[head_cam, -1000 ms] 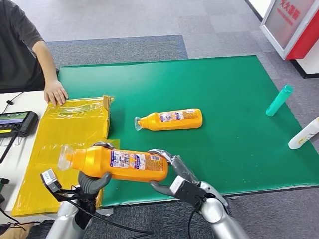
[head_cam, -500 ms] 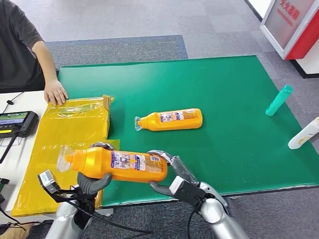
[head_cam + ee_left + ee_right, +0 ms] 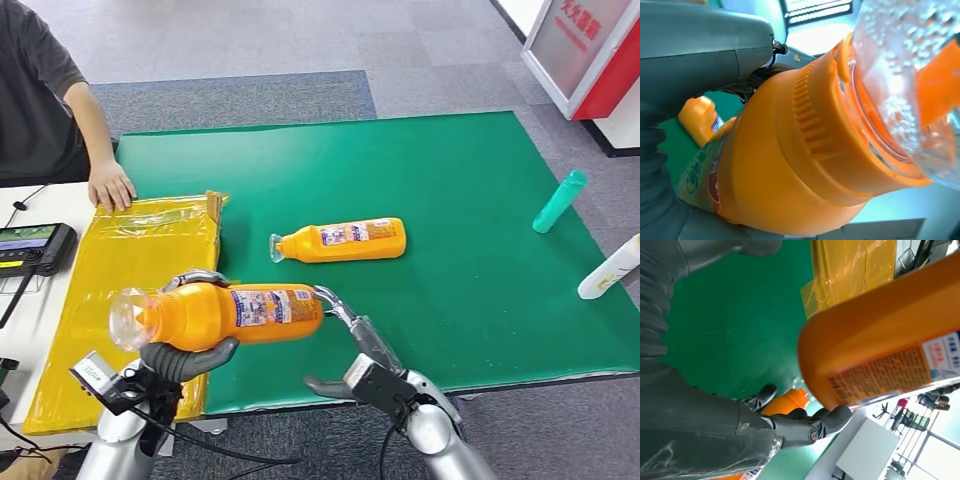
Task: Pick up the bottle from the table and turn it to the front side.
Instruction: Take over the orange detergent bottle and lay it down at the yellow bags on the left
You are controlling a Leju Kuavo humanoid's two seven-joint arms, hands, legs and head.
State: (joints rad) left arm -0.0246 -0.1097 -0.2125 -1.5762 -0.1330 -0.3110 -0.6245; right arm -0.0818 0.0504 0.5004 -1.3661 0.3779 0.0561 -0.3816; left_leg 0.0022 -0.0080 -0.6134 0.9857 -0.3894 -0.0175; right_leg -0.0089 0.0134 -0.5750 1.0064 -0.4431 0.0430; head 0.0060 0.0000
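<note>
The left hand point(image 3: 696, 55) grips the orange bottle point(image 3: 791, 165) close to the camera, its grey thumb across the bottle's shoulder and dark fingers point(image 3: 787, 56) showing behind. The clear cap point(image 3: 911, 75) is blurred with droplets. Past the bottle, a second orange bottle point(image 3: 700, 120) lies, probably on the green worktop point(image 3: 674, 145).
</note>
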